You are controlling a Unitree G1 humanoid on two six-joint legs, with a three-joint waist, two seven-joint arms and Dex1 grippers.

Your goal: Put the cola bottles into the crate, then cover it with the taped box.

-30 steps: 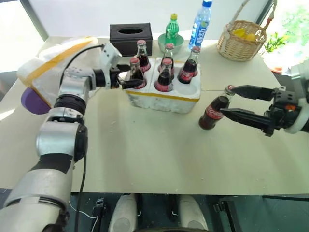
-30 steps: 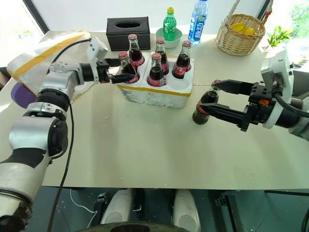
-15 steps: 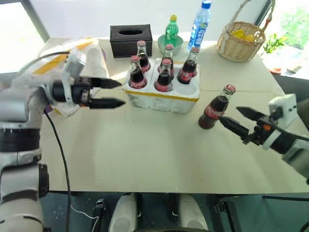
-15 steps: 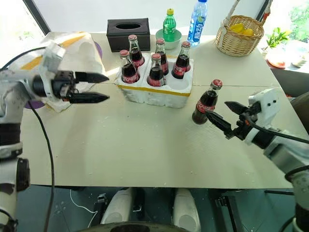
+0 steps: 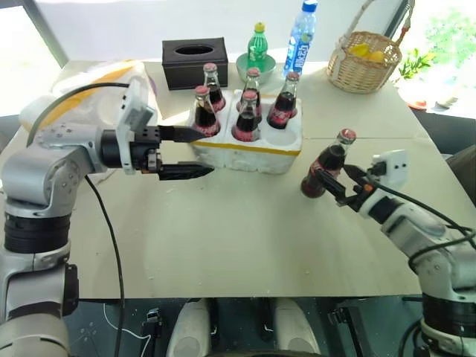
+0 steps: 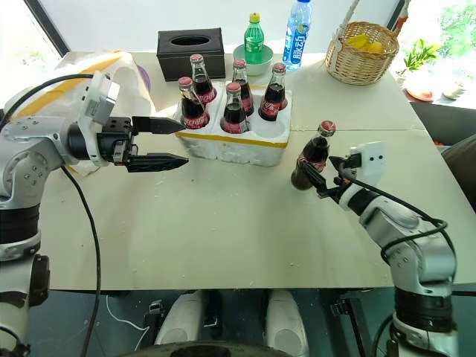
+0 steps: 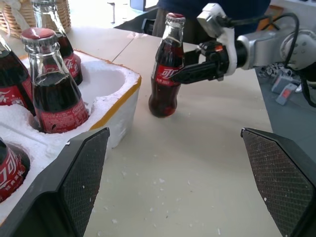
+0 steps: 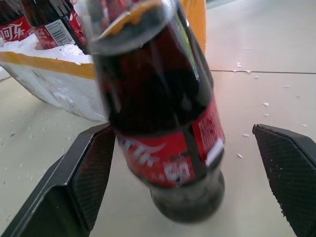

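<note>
The white foam crate [image 5: 245, 155] with its yellow band holds several cola bottles [image 5: 245, 123]; its front right socket [image 5: 281, 138] is empty. One more cola bottle [image 5: 325, 165] stands on the table to the right of the crate. My right gripper [image 5: 332, 178] is open, one finger on each side of this bottle's lower body [image 8: 163, 148], with gaps showing at both sides. My left gripper [image 5: 204, 151] is open and level, just left of the crate, with nothing in it. The taped box [image 5: 89, 83] lies at the far left behind my left arm.
Behind the crate stand a black tissue box [image 5: 195, 53], a green soda bottle [image 5: 257, 44] in a green bowl and a tall water bottle [image 5: 299, 36]. A wicker basket [image 5: 362, 63] with yellow fruit sits at the back right. Bare table runs along the front.
My left gripper drew back, open, from the crate's front left bottle. My right gripper dropped and came forward, its fingers now lower around the loose bottle.
</note>
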